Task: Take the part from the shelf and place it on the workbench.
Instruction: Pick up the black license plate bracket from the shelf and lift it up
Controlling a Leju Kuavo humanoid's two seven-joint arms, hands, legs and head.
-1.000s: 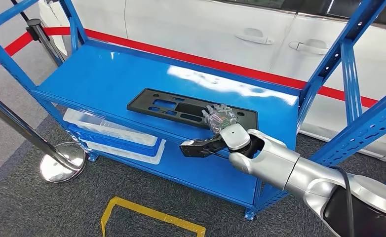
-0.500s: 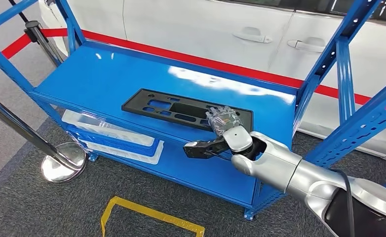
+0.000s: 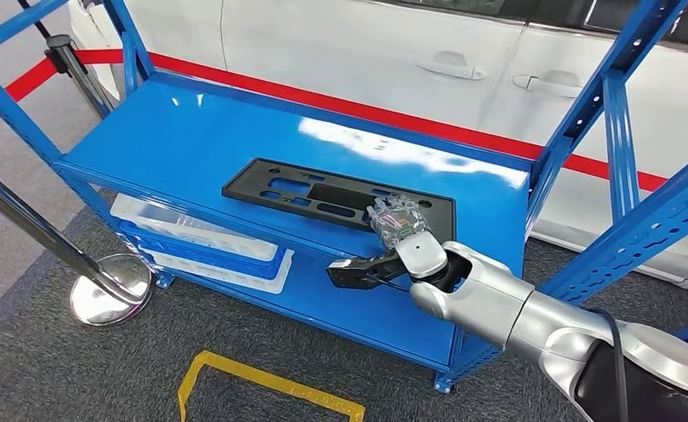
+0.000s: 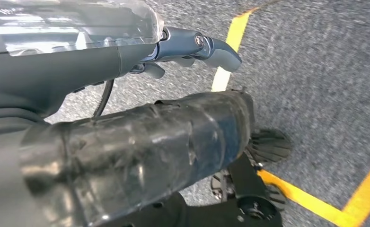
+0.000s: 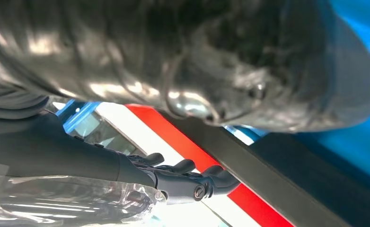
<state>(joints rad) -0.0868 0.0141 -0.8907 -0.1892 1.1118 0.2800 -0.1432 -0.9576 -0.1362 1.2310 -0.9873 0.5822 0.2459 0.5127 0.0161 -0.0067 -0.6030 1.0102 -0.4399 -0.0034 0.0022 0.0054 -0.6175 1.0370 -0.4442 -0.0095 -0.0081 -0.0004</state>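
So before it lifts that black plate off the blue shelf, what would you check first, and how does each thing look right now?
1. Right hand at the black part: ok, its fingers lie over the part's near right end.
2. Firm grip: not yet; the thumb sticks out in front of the shelf edge, and no view shows it closed under the part.
3. Part flat on the shelf: ok.
4. Room above the part: ok, nothing lies on it.
5. Shelf post on the right: ok, apart from the arm.
6. Left hand free: ok, it hangs over the floor holding nothing.
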